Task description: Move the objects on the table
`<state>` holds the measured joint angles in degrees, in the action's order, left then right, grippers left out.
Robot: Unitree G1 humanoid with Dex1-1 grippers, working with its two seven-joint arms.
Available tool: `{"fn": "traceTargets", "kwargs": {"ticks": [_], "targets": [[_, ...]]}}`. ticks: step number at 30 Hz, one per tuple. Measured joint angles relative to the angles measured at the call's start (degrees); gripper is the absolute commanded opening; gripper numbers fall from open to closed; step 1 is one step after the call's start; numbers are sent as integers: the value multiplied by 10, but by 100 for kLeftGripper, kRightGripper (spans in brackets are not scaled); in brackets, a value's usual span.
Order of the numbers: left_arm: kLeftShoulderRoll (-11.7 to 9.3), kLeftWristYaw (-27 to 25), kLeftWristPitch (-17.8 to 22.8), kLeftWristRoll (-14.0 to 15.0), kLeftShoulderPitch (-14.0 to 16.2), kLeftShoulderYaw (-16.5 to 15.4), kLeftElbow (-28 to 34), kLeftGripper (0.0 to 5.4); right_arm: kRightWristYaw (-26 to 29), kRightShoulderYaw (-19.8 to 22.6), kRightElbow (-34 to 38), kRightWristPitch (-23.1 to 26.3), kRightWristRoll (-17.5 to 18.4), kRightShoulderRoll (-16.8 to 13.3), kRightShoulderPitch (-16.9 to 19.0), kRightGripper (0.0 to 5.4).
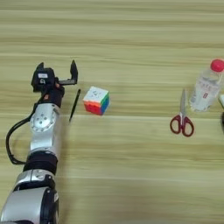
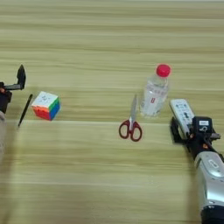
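In the left eye view the picture's right edge cuts off the white remote control (image 1: 222, 100), leaving only a sliver. In the right eye view the left edge cuts through the left gripper (image 2: 9, 81), so one black finger (image 2: 20, 75) alone shows. The right gripper (image 2: 189, 131) covers the remote's near end; its far finger is hidden. The label print on the small clear plastic bottle with red cap (image 2: 155, 92) is too small to read.
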<state>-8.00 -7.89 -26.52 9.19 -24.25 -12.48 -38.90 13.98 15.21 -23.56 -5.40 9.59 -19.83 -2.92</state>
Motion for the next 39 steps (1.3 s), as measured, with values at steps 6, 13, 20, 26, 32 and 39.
{"fn": "traceTargets", "kwargs": {"ticks": [6,13,20,26,32,39], "targets": [[0,0,0,0,0,1,0,540,1,-2,2,3,0,0,0,338],[0,1,-1,0,0,3,0,540,1,-3,3,3,-1,0,0,291],[0,2,-1,0,0,3,0,540,0,-5,17,11,-1,1,6,291],[1,3,-1,0,0,3,-2,540,-10,-7,38,21,0,8,12,291],[1,3,-2,0,0,4,-9,540,-15,-9,61,23,-2,13,13,291],[1,5,-4,-1,0,6,-13,540,-35,-8,103,15,-13,13,11,291]]}}
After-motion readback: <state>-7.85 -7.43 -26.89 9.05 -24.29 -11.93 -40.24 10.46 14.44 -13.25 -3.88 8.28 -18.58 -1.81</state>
